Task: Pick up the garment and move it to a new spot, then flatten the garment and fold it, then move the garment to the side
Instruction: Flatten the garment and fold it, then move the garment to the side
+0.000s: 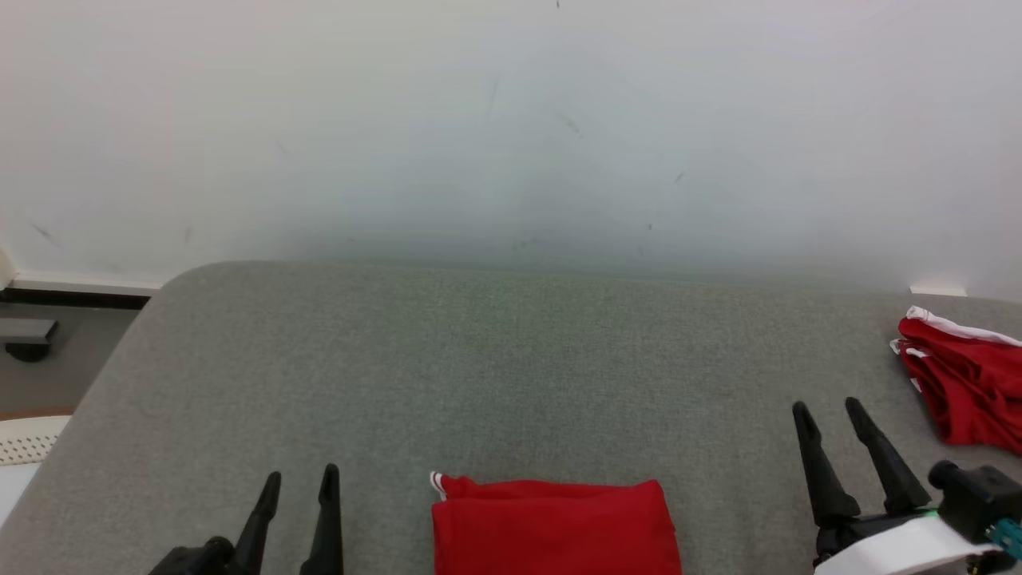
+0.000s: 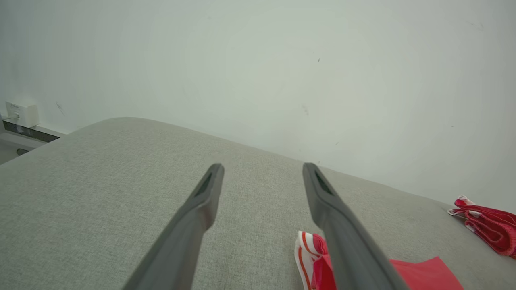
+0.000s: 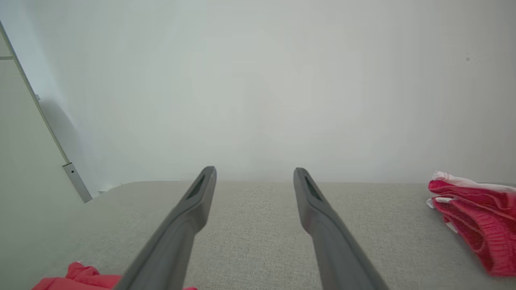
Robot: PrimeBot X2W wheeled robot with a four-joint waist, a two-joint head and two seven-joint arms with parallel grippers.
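In the head view we find the folded garment lying on the padded table at the bottom centre of the frame. It sits between the left gripper at lower left and the right gripper at lower right, apart from both. A bunched garment lies on the table at the right edge, near the right gripper. The wall stands behind the table, across the upper half.

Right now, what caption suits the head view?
Open left gripper and right gripper flank a folded red garment on the grey surface; a crumpled red garment lies far right.
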